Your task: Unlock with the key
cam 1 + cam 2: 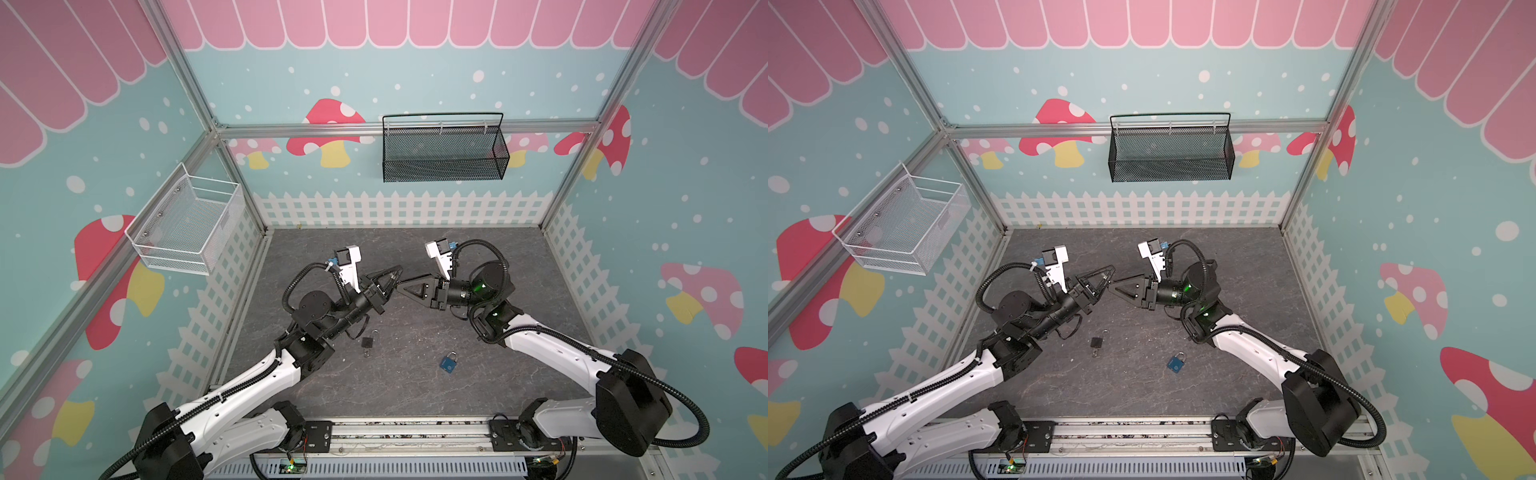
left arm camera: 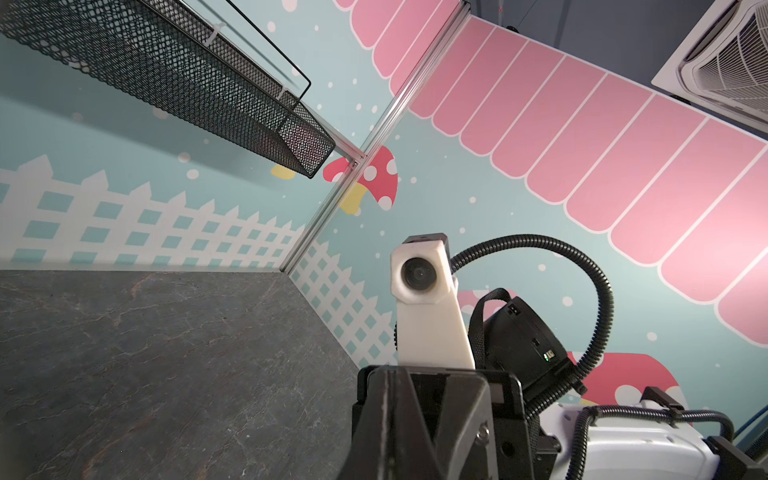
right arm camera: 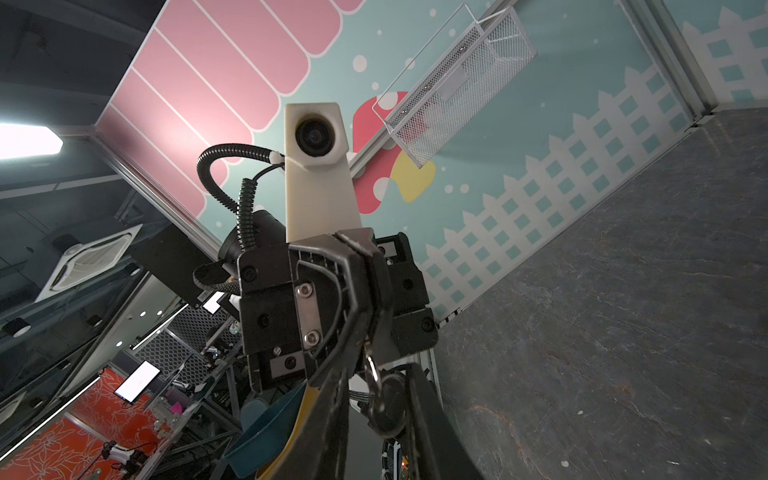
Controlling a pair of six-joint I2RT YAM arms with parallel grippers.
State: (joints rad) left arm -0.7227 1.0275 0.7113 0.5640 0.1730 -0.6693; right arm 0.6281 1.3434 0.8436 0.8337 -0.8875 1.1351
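In the right wrist view, my left gripper point(image 3: 366, 332) faces the camera, shut on the metal end of a small key. The key's round black head point(image 3: 388, 405) hangs between my right gripper's point(image 3: 378, 382) two fingers. It lies against one finger, and a gap shows to the other, so the right gripper is open. In both top views the two grippers point(image 1: 400, 272) point(image 1: 400, 286) meet tip to tip above the mat's middle, and the key is too small to make out. A black padlock point(image 1: 367, 342) and a blue padlock point(image 1: 449, 362) lie on the mat nearer the front.
A black mesh basket point(image 1: 442, 149) hangs on the back wall. A white wire basket point(image 1: 187, 224) hangs on the left wall. Walls and an aluminium frame close in the grey mat point(image 1: 498, 270). The arms' mounting rail point(image 1: 407, 432) runs along the front.
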